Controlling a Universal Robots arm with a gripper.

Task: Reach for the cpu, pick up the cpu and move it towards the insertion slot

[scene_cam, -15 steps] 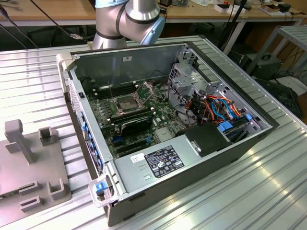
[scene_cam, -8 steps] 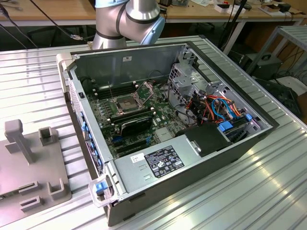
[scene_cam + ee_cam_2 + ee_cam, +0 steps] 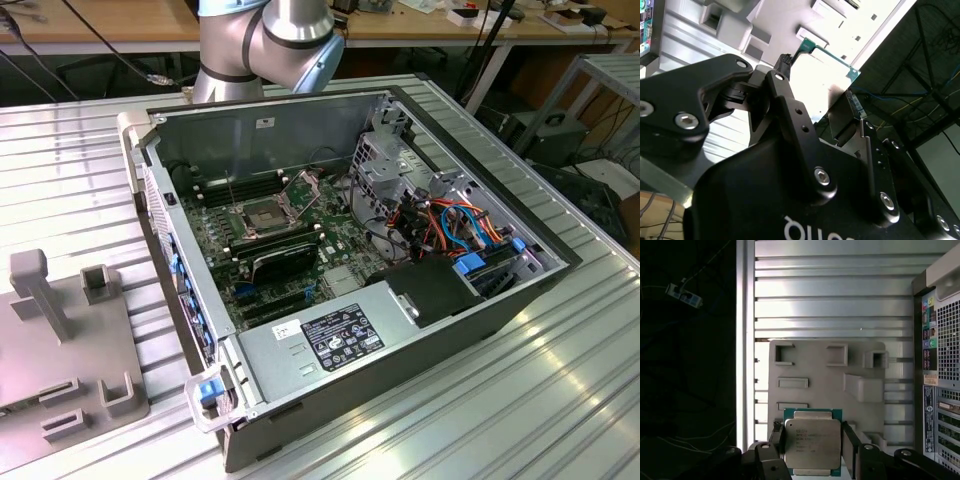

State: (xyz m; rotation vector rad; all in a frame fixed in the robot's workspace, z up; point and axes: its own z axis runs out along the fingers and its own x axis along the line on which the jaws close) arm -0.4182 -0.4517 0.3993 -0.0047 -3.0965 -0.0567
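The gripper (image 3: 813, 437) is clamped on the cpu (image 3: 812, 444); its two black fingers (image 3: 779, 437) press on opposite edges of the chip, which sits squarely between them with its dull metal face towards the first wrist view's camera; in the second wrist view the chip's green edge juts out past the fingertips; behind the held cpu lies a grey fixture plate (image 3: 815, 375) with notched blocks, resting on the ribbed aluminium table (image 3: 830, 300), with the computer case (image 3: 940, 340) just beside the plate; in the exterior view the arm (image 3: 265, 45) stands at twelve o'clock from the open case, the fixture plate at eight o'clock from it; inside the case the insertion slot (image 3: 258, 216) sits at about ten o'clock from the case's middle, its hinged frame (image 3: 303, 183) raised, and a black expansion card (image 3: 283, 258) lies near the slot at five o'clock.
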